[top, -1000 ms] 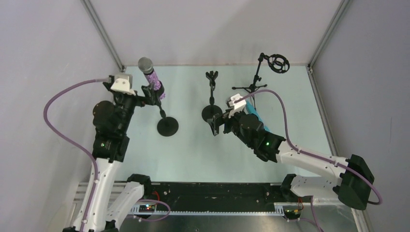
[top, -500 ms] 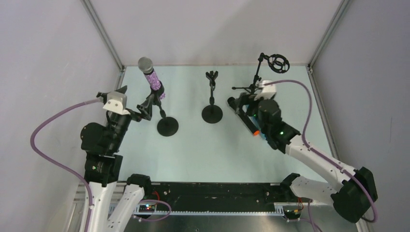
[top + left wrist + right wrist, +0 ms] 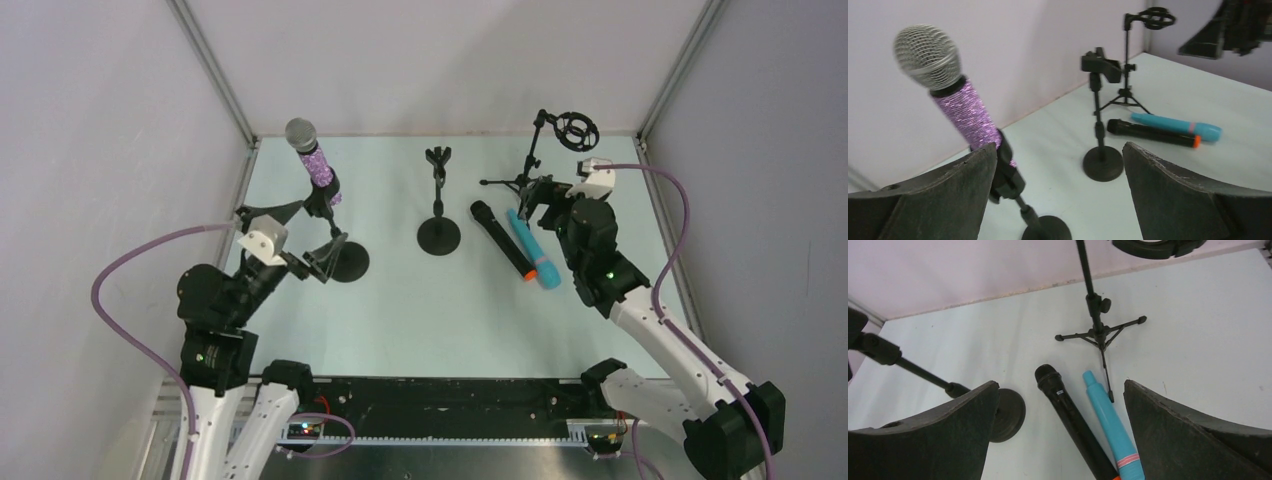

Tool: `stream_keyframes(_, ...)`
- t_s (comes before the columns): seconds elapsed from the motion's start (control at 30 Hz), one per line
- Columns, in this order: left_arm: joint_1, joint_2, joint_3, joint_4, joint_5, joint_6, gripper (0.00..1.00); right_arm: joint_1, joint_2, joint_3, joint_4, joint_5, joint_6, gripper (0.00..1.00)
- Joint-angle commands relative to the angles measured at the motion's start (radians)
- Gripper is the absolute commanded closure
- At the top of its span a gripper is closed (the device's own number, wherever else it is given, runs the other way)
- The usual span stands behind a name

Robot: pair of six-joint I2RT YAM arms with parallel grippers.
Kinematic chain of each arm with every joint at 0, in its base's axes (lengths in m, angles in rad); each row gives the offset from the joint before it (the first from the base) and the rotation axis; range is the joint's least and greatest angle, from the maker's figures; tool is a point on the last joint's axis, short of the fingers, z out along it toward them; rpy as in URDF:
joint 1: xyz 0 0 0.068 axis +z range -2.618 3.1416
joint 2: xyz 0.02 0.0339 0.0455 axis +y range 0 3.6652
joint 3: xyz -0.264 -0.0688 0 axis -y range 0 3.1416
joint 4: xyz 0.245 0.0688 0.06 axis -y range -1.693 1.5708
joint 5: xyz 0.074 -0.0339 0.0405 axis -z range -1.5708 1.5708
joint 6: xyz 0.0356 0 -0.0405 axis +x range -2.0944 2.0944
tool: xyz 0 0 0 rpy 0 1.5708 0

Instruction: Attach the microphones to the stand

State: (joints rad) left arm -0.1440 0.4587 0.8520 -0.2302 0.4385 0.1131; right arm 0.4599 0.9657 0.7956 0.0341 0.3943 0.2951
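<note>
Robot lab test cell: grey panels (image 3: 450, 60) on aluminium posts (image 3: 211, 70) wall in the pale bench (image 3: 420, 310) around the left end effector (image 3: 318, 230) and right end effector (image 3: 535, 198).

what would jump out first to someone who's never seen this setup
The purple glittery microphone with its silver mesh head catches the eye first, clipped at a tilt in the left stand at the far left of the table. Next come the black microphone and the teal microphone, lying side by side on the table just right of the empty middle stand, not yet mounted.
</note>
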Motion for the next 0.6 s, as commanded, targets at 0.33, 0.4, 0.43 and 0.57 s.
stream_keyframes(0.33,-0.358,0.45,0.214,0.102,-0.032,0.047,0.0,0.196,0.079,0.161,0.062,-0.014,-0.093,0.0)
stream_keyframes(0.4,-0.358,0.459,0.205,0.131,-0.022,0.057,0.0,0.227,0.179,0.237,0.08,-0.032,-0.115,0.01)
stream_keyframes(0.43,-0.358,0.445,0.198,0.137,-0.017,0.071,0.0,0.238,0.205,0.268,0.081,-0.055,-0.12,0.0)
stream_keyframes(0.57,-0.358,0.36,0.145,0.125,-0.022,0.108,0.0,0.252,0.352,0.439,0.065,-0.124,-0.138,0.01)
